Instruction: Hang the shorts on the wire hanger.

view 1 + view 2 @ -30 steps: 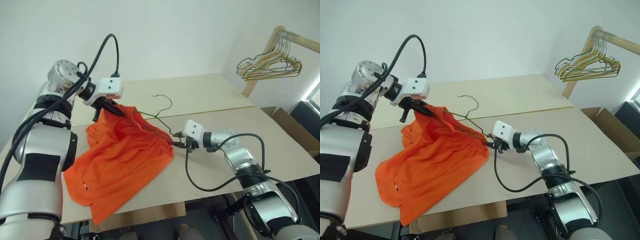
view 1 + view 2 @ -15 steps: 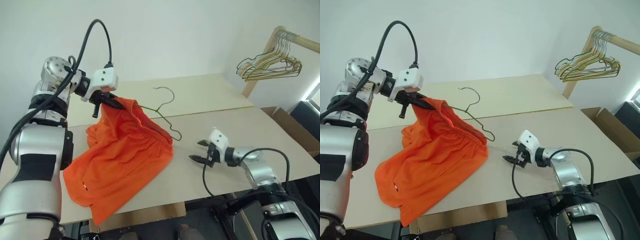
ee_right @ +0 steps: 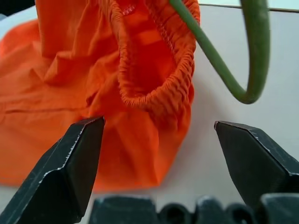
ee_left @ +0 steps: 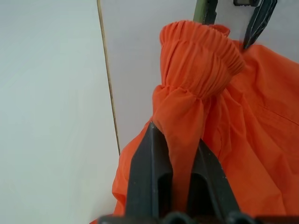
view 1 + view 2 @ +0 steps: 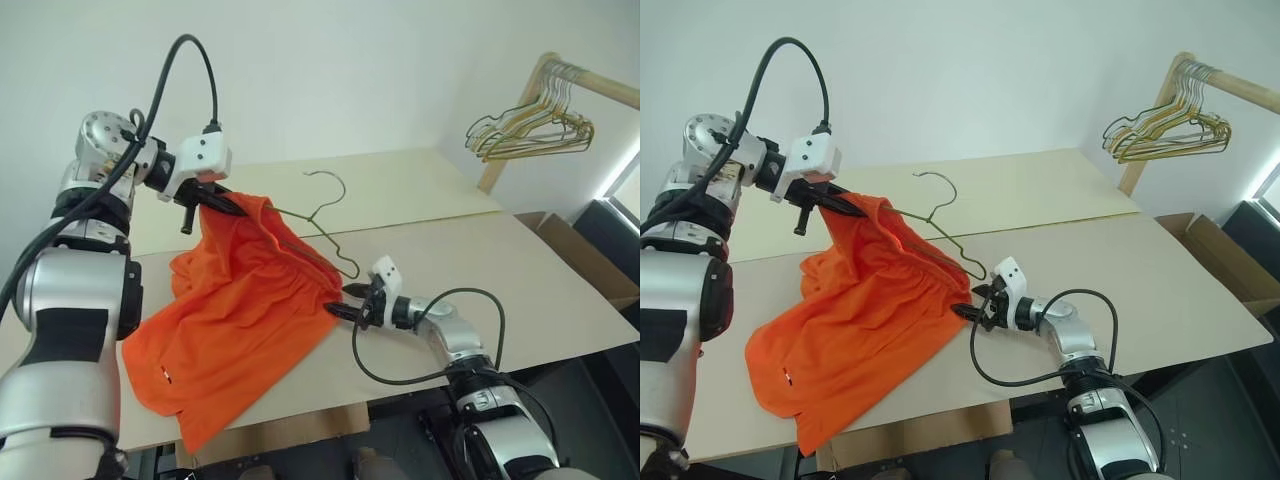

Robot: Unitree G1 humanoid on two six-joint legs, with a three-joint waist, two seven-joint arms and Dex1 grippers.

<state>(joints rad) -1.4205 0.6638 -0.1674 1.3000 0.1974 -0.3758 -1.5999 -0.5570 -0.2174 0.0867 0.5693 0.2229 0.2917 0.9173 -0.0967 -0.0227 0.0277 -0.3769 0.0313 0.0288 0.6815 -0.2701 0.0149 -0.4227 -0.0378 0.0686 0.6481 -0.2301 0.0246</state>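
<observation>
The bright orange shorts [image 5: 240, 310] lie spread on the table, with one end of the gathered waistband lifted off it. My left gripper [image 5: 228, 207] is shut on that raised end, and the fabric is pinched between its fingers [image 4: 154, 154]. The thin dark wire hanger [image 5: 333, 245] runs through the waistband; its hook sticks up behind and its bent corner [image 3: 254, 46] hangs free past the fabric. My right gripper [image 5: 343, 301] is low over the table at the waistband's other end. It is open, with the elastic edge [image 3: 154, 93] in front of its jaws and nothing between them.
The pale wooden table [image 5: 480, 260] has a seam across its middle and free room to the right. At the back right a bunch of pale gold and grey hangers [image 5: 530, 125] hangs on a wooden rail [image 5: 590, 80]. A cardboard box [image 5: 575, 250] stands beyond the table's right edge.
My right gripper let go of the hanger's end, swung out to the right while opening, and has come back low to the waistband's right end. The left gripper still holds the waistband up.
</observation>
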